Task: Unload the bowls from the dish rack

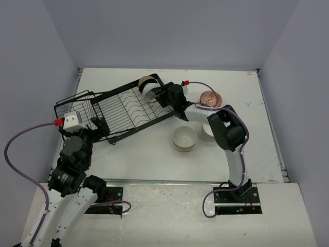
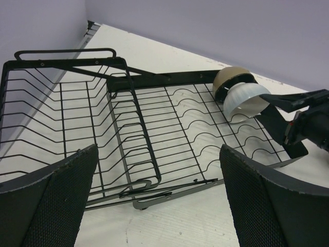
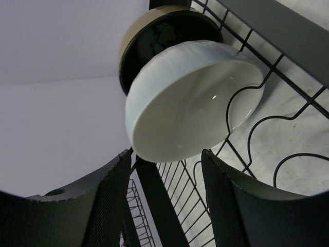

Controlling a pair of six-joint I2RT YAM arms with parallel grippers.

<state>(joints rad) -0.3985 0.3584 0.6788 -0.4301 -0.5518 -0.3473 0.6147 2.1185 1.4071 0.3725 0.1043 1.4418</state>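
Observation:
The black wire dish rack (image 1: 118, 105) lies slanted at the table's left-middle; it fills the left wrist view (image 2: 154, 118). At its far right end a white bowl (image 1: 152, 89) leans on a beige bowl with a black inside (image 1: 146, 81). Both show in the left wrist view, white (image 2: 245, 100) and beige (image 2: 231, 77), and in the right wrist view, white (image 3: 190, 103) and beige (image 3: 154, 36). My right gripper (image 1: 161, 95) (image 3: 167, 167) is open just below the white bowl's rim. My left gripper (image 1: 102, 127) (image 2: 158, 152) is open and empty at the rack's near edge.
On the table right of the rack stand a stack of white bowls (image 1: 184, 138), another white bowl (image 1: 206, 133) partly hidden by the right arm, and a patterned bowl with a red-brown inside (image 1: 211, 98). Grey walls enclose the table.

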